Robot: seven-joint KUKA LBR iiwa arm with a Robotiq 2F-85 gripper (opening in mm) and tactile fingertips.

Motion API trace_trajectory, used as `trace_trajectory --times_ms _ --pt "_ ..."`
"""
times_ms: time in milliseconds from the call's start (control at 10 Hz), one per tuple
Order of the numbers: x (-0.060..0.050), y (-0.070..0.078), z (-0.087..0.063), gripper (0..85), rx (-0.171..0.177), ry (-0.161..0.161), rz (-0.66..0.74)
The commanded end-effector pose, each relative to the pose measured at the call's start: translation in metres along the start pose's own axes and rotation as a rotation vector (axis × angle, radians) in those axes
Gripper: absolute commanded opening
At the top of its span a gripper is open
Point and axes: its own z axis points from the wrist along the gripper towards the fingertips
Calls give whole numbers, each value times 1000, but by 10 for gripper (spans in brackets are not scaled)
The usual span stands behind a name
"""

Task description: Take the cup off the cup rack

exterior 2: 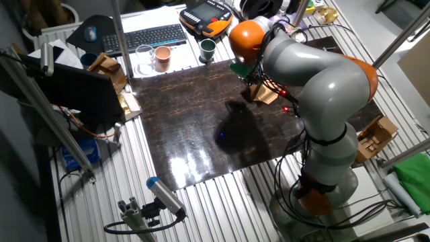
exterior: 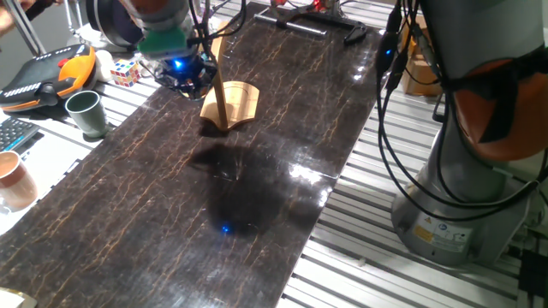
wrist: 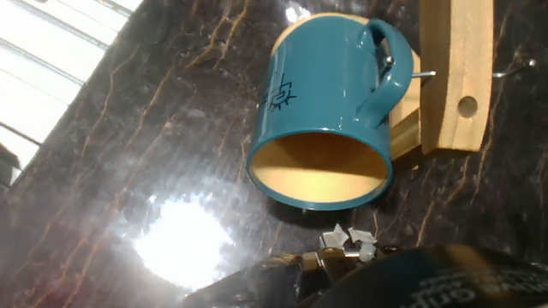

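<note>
here, hand view: teal cup (wrist: 321, 111) hangs by its handle from a metal hook on the wooden cup rack (wrist: 454, 77), cup at 9 o'clock of the post, tan mouth toward the camera | gripper (exterior: 184, 73) above the rack; finger state cannot be told | dark marbled table (exterior: 171, 214) beneath

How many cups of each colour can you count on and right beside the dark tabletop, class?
Teal-blue cup: 1
Dark green cup: 1
Pale terracotta cup: 1
Clear glass cup: 1
Total: 4
</note>
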Motion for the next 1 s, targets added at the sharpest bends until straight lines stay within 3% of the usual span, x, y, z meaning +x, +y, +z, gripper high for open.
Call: trace_trajectory --times_ms 0,100,400,900 --pt "2 2 1 7 0 2 13" --pt "8 11 -1 7 7 -10 32" --pt "16 36 -16 7 39 -5 80" --pt "2 45 -6 7 50 -71 139"
